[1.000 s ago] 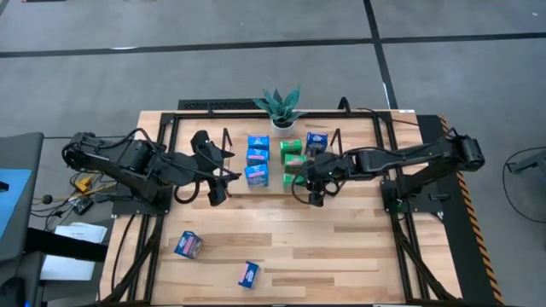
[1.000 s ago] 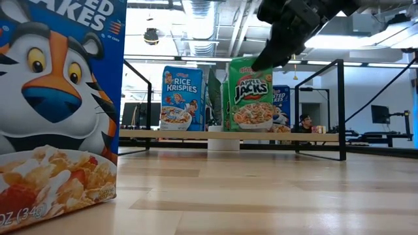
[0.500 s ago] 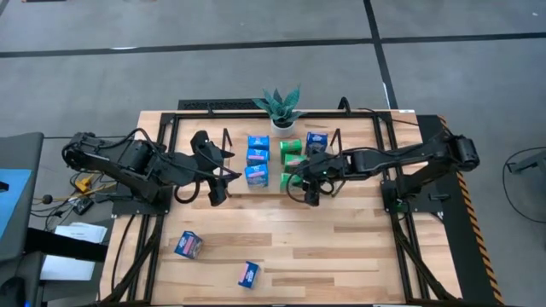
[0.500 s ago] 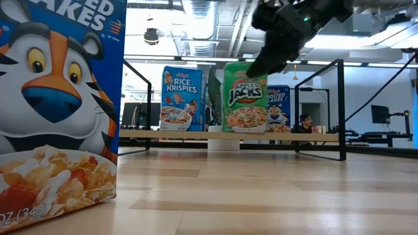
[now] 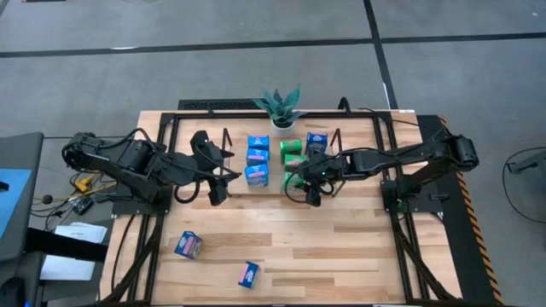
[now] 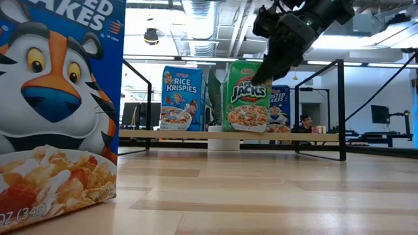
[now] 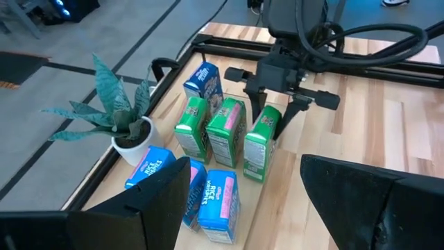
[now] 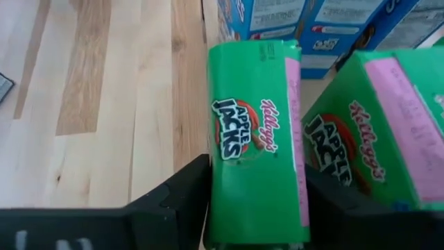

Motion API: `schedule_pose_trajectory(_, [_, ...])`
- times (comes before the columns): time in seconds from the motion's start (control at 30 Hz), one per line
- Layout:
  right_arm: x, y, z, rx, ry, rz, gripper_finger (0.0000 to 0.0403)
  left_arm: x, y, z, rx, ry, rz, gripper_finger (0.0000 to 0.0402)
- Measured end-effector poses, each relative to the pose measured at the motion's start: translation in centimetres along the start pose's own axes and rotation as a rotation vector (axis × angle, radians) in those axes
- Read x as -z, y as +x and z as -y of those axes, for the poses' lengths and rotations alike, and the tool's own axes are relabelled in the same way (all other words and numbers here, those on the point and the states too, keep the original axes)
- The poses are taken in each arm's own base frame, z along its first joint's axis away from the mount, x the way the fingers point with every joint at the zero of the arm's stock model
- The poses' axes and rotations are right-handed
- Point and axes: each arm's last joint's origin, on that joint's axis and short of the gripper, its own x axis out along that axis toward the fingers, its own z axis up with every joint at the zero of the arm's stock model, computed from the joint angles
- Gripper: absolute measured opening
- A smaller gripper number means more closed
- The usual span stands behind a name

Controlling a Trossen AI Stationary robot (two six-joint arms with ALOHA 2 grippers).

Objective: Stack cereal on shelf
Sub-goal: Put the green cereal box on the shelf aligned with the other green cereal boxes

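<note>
Right tool (image 5: 299,186) straddles green cereal box (image 5: 293,180) on shelf (image 5: 239,189).

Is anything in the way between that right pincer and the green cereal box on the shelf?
Nothing visible. The right pincer already straddles the green box, which stands on the shelf beside two other green boxes.
</note>
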Motion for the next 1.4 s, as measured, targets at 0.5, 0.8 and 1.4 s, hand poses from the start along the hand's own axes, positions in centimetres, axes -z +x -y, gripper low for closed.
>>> schedule_pose_trajectory(0.5, [-0.07,-0.11,0.01,0.004,0.028,-0.019,0.0187,-0.02,0.00,-0.07,-0.020,0.009,0.006,0.0265])
schedule_pose_trajectory(0.8, [-0.62,-0.54,0.00,0.007,-0.004,-0.036,0.0167,-0.01,0.00,-0.06,-0.020,0.010,0.005,0.0265])
schedule_pose_trajectory(1.4, [-0.25,-0.86,0.07,0.013,-0.018,-0.076,0.0195,-0.02,-0.01,-0.07,-0.019,0.007,0.006,0.0265])
